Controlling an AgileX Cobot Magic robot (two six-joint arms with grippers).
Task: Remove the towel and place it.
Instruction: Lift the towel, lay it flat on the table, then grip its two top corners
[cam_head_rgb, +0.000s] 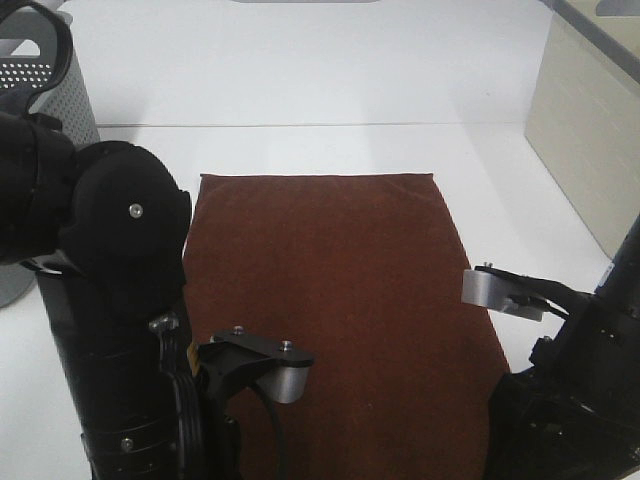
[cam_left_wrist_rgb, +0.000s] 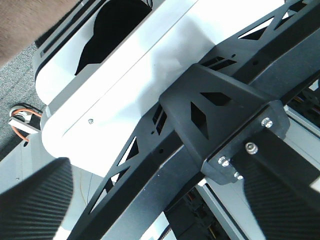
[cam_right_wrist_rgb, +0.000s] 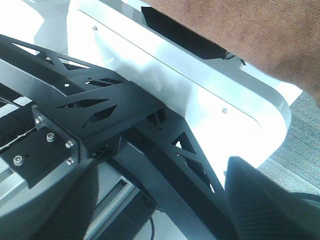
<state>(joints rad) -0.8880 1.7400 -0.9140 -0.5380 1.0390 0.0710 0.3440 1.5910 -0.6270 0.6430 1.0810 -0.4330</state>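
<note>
The white bench (cam_head_rgb: 300, 80) carries the towel (cam_head_rgb: 340, 290), spread flat (dark reddish-brown, square at its far corners), with its near end reaching past the bench's front edge. The left arm (cam_head_rgb: 100, 300) stands just left of the towel's near half, its wrist overlapping the hem. The right arm (cam_head_rgb: 580, 390) stands at the towel's near right corner. Both arms' fingers are spread. A grey perforated bin (cam_head_rgb: 40, 80) sits well left of the towel's far end.
</note>
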